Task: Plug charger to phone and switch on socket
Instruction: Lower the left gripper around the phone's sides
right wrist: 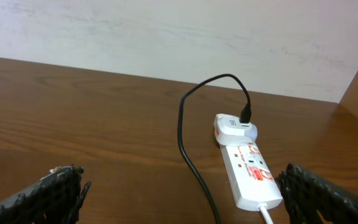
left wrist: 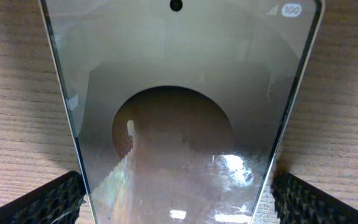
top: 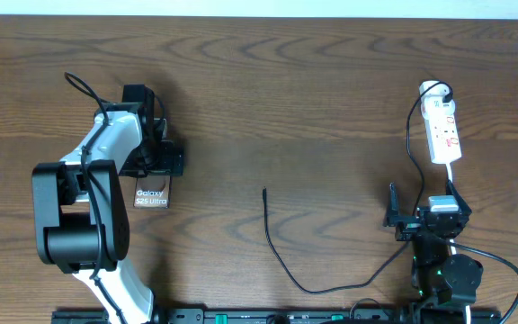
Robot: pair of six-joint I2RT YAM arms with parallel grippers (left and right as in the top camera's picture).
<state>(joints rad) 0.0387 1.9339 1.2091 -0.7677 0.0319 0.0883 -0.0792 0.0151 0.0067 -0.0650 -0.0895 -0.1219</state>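
Note:
The phone lies flat on the wooden table, its "Galaxy" lettering showing in the overhead view. My left gripper is open and straddles its middle. In the left wrist view the phone fills the space between the two fingers. The charger cable's black plug tip lies loose mid-table. The cable loops toward the front edge and runs up to a white adapter in the socket strip. My right gripper is open and empty just in front of the strip.
The strip's white cord leaves its near end between my right fingers. A pale wall borders the table's far edge. The black cable crosses the table left of the strip.

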